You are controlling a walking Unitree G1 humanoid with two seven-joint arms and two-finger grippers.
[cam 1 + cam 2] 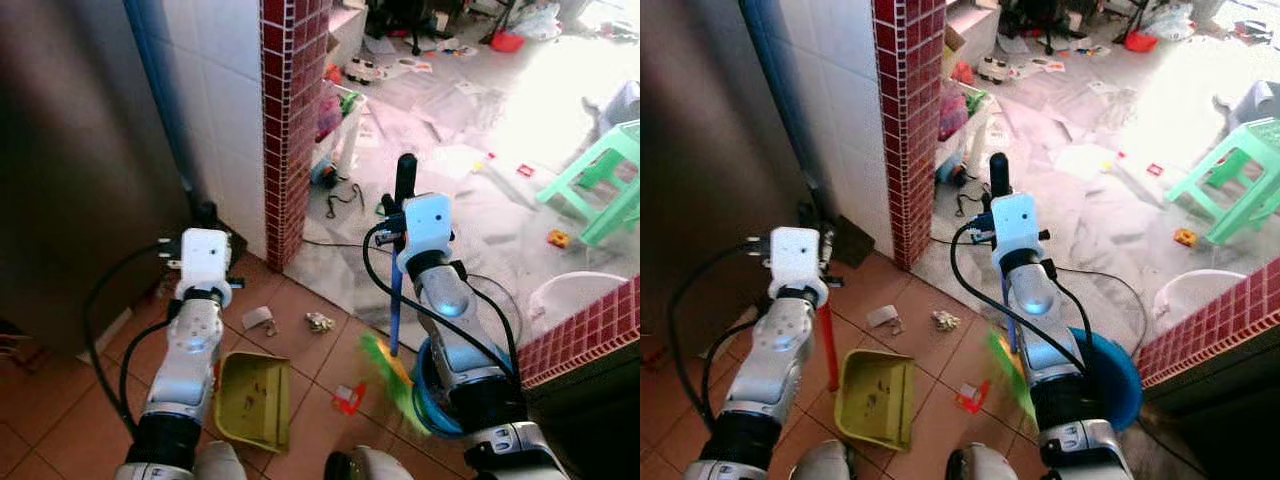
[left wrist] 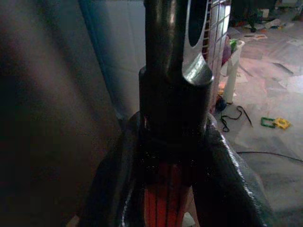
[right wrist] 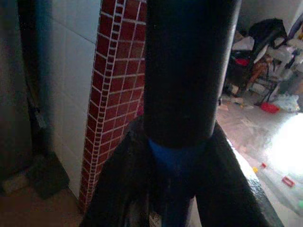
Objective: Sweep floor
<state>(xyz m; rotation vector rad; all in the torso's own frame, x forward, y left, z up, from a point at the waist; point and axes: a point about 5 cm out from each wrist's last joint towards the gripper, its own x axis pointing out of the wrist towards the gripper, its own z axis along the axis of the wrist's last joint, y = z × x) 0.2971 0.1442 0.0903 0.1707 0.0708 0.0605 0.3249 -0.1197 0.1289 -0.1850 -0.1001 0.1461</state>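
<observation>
Right claw point(image 3: 182, 189) raised, pinching the blue broom handle point(image 1: 396, 300), green bristles point(image 1: 388, 372) on the near floor, left claw point(image 2: 165, 189) pinching the red dustpan handle point(image 1: 827, 345), yellow-green dustpan point(image 1: 252, 400) near left, holding specks, paper scraps point(image 1: 318, 322) just beyond

Hard daylight pours in from about two o'clock, washing the pale floor point(image 1: 560, 90) into featureless glare, while the wall point(image 1: 70, 170) at nine o'clock sinks into deep shadow. Both head views are soft, with smeared colours and straight edges bowing toward the corners. The wrist views are dim, their near black shapes out of focus against a brighter background.
</observation>
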